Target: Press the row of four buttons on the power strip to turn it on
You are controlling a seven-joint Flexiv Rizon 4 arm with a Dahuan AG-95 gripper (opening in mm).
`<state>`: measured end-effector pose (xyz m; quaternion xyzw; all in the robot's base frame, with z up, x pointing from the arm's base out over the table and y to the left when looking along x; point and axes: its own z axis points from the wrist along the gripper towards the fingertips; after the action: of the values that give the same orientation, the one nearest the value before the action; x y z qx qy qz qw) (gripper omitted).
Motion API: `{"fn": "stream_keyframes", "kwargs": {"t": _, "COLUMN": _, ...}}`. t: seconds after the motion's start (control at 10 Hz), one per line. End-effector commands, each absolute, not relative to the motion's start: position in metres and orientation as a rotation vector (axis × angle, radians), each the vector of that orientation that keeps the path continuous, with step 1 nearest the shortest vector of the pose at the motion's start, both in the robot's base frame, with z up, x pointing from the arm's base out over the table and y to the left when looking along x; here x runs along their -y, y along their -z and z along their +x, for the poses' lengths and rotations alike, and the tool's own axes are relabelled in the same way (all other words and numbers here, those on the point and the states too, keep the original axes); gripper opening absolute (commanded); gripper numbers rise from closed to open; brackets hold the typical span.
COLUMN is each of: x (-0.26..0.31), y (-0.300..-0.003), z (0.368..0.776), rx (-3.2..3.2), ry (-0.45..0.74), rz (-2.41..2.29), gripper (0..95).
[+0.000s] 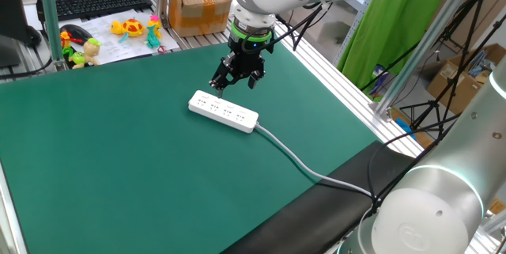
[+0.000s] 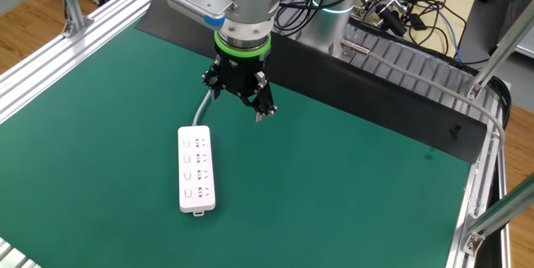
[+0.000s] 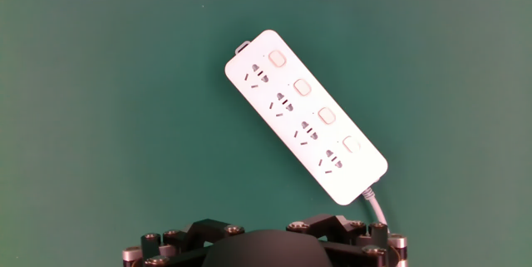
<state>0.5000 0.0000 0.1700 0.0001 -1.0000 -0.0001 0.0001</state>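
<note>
I am the gripper [image 1: 236, 80], and I hang in the air over the green mat [image 1: 95, 143], pointing straight down. My two fingers are spread wide apart, and there is nothing between them. I am not touching anything.

The power strip [image 2: 196, 170] lies flat on the mat below me and a bit off to one side, apart from my fingertips. It is a long white bar. Its grey-white cable [image 1: 296, 159] comes out of one end and runs away across the mat. In my hand view the strip sits at a slant in front of me, with the cable end nearest to me.

The four buttons [image 3: 312, 104] sit in a line along one long edge of the strip, one beside each group of dark socket holes. I cannot tell by looking if any button is pushed in.

I think the pressing has not started yet. I am at the lining-up step. Next I need to slide over until one fingertip is right above an end button, then go down slowly and push. My fingers are wide, so I must aim only one tip at the small button and keep the other off the strip.
</note>
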Motion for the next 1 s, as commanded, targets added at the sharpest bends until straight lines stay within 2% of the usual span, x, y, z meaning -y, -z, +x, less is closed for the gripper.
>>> {"fn": "stream_keyframes", "kwargs": {"t": 0.1, "x": 0.000, "y": -0.170, "z": 0.500, "rx": 3.142, "ry": 0.000, "rz": 0.000, "gripper": 95.0}}
{"fn": "stream_keyframes", "kwargs": {"t": 0.2, "x": -0.002, "y": -0.165, "z": 0.499, "rx": 3.139, "ry": -0.048, "rz": -0.135, "gripper": 0.0}}
{"fn": "stream_keyframes", "kwargs": {"t": 0.5, "x": -0.008, "y": -0.156, "z": 0.481, "rx": 3.143, "ry": -0.057, "rz": -0.157, "gripper": 0.0}}
{"fn": "stream_keyframes", "kwargs": {"t": 1.0, "x": -0.007, "y": -0.160, "z": 0.485, "rx": 3.140, "ry": -0.060, "rz": -0.029, "gripper": 0.0}}
